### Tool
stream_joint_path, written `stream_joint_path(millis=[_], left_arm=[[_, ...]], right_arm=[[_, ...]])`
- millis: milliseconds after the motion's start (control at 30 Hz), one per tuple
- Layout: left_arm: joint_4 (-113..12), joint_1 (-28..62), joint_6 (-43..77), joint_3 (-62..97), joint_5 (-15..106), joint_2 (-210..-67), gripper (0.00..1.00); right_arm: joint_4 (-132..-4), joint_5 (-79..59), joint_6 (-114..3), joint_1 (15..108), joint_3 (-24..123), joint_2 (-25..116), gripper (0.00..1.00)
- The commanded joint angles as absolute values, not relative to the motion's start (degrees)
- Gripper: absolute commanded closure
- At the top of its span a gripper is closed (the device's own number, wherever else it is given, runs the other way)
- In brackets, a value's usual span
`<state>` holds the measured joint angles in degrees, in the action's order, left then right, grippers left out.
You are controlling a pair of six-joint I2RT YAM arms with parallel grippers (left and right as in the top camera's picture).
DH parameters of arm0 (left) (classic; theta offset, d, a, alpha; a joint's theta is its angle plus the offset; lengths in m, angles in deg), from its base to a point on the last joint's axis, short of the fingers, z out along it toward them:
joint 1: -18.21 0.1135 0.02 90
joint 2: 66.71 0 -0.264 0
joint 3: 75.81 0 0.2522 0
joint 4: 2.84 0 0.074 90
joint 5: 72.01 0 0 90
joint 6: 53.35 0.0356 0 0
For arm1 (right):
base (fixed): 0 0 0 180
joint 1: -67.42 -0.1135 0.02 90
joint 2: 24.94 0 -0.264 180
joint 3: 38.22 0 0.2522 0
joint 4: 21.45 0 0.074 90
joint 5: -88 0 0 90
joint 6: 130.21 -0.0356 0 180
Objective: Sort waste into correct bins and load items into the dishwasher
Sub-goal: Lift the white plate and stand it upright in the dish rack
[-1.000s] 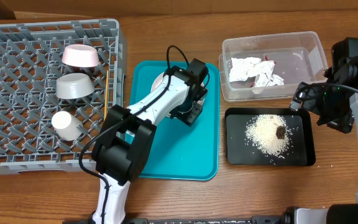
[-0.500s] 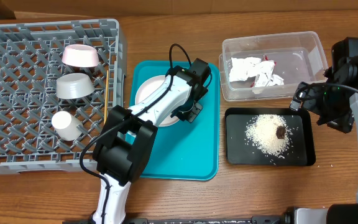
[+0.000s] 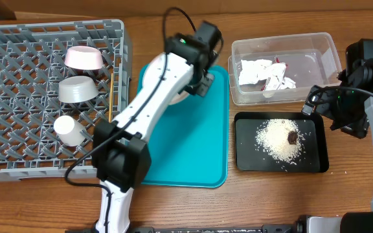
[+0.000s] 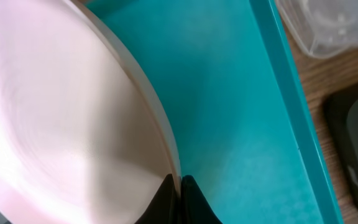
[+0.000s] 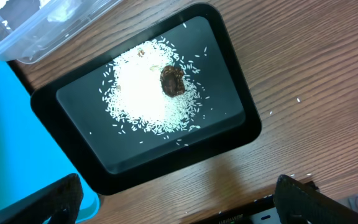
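Observation:
My left gripper is shut on the rim of the round white plate, which it holds tilted over the far end of the teal tray. In the left wrist view the fingertips pinch the plate's edge. My right gripper is open and empty beside the black tray of rice grains and a dark lump. Crumpled napkins lie in the clear tub. The grey dish rack holds the pink bowl, grey bowl, white cup and chopsticks.
The teal tray lies between the rack and the two bins. The left arm stretches from the near table edge across the tray. In the right wrist view the black tray's rim sits on bare wood, with the tub's corner at top left.
My left gripper has lifted the plate off the teal tray and carried it towards the tray's far end, tilting it. The right arm has not moved.

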<state>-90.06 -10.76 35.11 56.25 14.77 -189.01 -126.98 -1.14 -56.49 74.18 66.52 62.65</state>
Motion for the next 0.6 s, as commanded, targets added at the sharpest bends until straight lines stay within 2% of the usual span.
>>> stream_joint_path(millis=[0, 367, 567], left_arm=[[-92.26, -5.47, 33.54, 61.94, 18.05, -182.71, 0.96], [-94.43, 12.74, 44.44, 62.77, 50.38, -178.47, 0.96], [-95.96, 20.13, 46.72, 62.37, 56.45, -180.57, 0.96]], right_arm=[[-126.87, -0.57, -56.44, 74.29, 67.81, 62.0, 0.0], [-126.87, -0.57, -56.44, 74.29, 67.81, 62.0, 0.0], [-126.87, -0.57, -56.47, 74.29, 67.81, 62.0, 0.0]])
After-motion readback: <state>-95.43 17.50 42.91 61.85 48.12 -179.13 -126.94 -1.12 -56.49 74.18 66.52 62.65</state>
